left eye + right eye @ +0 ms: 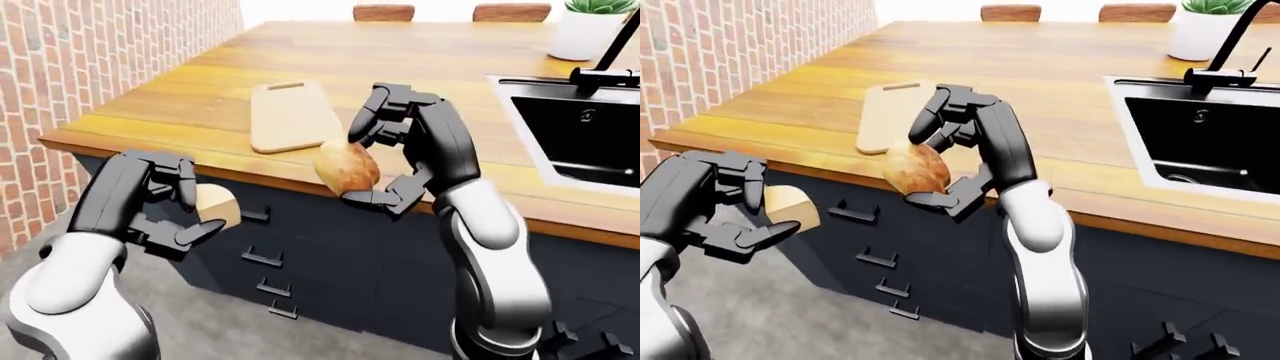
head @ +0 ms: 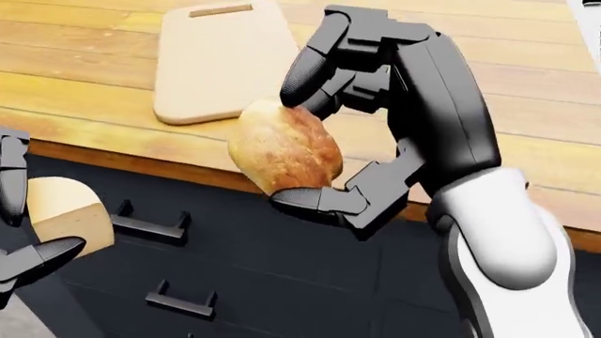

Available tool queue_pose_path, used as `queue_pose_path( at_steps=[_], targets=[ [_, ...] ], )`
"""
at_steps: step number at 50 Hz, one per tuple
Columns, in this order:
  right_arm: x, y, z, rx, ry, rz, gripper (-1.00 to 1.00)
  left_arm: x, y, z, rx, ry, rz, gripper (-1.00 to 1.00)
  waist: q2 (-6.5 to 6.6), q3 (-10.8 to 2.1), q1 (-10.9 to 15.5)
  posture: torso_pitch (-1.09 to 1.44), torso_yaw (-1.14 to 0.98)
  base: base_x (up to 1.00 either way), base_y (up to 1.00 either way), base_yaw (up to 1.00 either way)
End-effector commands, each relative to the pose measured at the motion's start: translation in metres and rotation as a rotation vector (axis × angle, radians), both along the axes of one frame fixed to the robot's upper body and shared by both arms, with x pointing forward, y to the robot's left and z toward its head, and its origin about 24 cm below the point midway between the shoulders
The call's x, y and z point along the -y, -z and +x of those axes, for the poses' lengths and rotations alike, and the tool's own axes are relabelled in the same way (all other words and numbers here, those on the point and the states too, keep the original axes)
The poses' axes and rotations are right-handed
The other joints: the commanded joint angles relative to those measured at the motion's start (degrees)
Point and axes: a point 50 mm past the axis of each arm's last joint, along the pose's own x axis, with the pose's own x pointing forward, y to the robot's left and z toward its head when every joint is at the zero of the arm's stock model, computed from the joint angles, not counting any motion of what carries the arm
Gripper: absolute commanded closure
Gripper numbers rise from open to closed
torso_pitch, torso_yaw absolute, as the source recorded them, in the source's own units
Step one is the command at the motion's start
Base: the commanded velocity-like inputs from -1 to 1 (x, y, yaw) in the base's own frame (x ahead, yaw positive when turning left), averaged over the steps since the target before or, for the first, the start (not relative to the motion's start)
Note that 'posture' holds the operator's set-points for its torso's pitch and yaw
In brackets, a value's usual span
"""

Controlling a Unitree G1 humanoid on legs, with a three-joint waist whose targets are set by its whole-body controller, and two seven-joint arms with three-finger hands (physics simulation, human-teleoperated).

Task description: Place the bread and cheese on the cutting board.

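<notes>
Nearest you, your left hand [image 1: 150, 202] carries the cheese [image 1: 216, 206], a pale wedge with a rounded rind, fingers curled round it; it hangs short of the counter, seen against the dark drawer fronts [image 1: 262, 259], but is already high enough to clear the edge. Beyond, your right hand [image 2: 352, 127] pinches the bread [image 2: 284, 148], a crusty golden-brown roll, fingers above and thumb beneath, over the counter's [image 1: 200, 101] rim. Farther on, the cutting board [image 2: 218, 60] lies bare, just past the roll. The sink [image 1: 1205, 139] sits off right.
</notes>
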Motion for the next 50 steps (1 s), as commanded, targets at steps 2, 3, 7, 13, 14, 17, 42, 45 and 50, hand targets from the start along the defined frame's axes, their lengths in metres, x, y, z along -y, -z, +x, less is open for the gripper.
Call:
queue_pose_path(
  at_steps=[2, 3, 7, 13, 14, 17, 42, 45, 50],
  targets=[
    [0.005, -0.018, -0.008, 0.109, 0.032, 0.016, 1.0, 0.005, -0.015, -0.005, 0.088, 0.023, 0.038, 1.0, -0.65, -1.26, -0.15, 0.0, 0.0, 0.34, 0.46, 0.0],
    [0.005, -0.018, -0.008, 0.109, 0.032, 0.016, 1.0, 0.005, -0.015, -0.005, 0.088, 0.023, 0.038, 1.0, -1.06, -1.07, -0.14, 0.0, 0.0, 0.34, 0.46, 0.0],
    [0.006, -0.021, -0.008, 0.11, 0.025, 0.055, 1.0, 0.004, -0.014, -0.006, 0.089, 0.021, 0.037, 1.0, -3.1, 0.1, -0.05, 0.0, 0.0, 0.25, 0.34, 0.0],
    [0.007, -0.02, -0.009, 0.116, 0.034, 0.041, 1.0, 0.005, -0.013, -0.006, 0.086, 0.02, 0.038, 1.0, -1.98, -1.2, -0.08, 0.0, 0.0, 0.0, 0.0, 0.0],
    [0.008, -0.02, -0.009, 0.115, 0.035, 0.042, 1.0, 0.005, -0.013, -0.006, 0.085, 0.02, 0.038, 1.0, -2.26, -1.13, -0.02, 0.0, 0.0, 0.0, 0.0, 0.0],
    [0.008, -0.02, -0.009, 0.116, 0.036, 0.042, 1.0, 0.005, -0.012, -0.005, 0.085, 0.02, 0.038, 1.0, -3.31, -1.29, 0.04, 0.0, 0.0, 0.0, 0.0, 0.0],
    [0.007, -0.025, -0.01, 0.148, 0.026, 0.042, 1.0, 0.005, -0.014, -0.005, 0.087, 0.023, 0.039, 1.0, -5.45, -1.82, 1.03, 0.0, 0.0, 0.0, 0.0, 0.0],
    [0.007, -0.026, -0.01, 0.146, 0.023, 0.053, 1.0, 0.005, -0.015, -0.005, 0.087, 0.023, 0.038, 1.0, -4.95, -2.28, 0.89, 0.0, 0.0, 0.0, 0.0, 0.0],
    [0.009, -0.026, -0.009, 0.133, 0.03, 0.082, 1.0, 0.004, -0.014, -0.006, 0.088, 0.021, 0.038, 1.0, -3.57, -3.45, 0.25, 0.0, 0.0, 0.0, 0.0, -0.06]
  ],
)
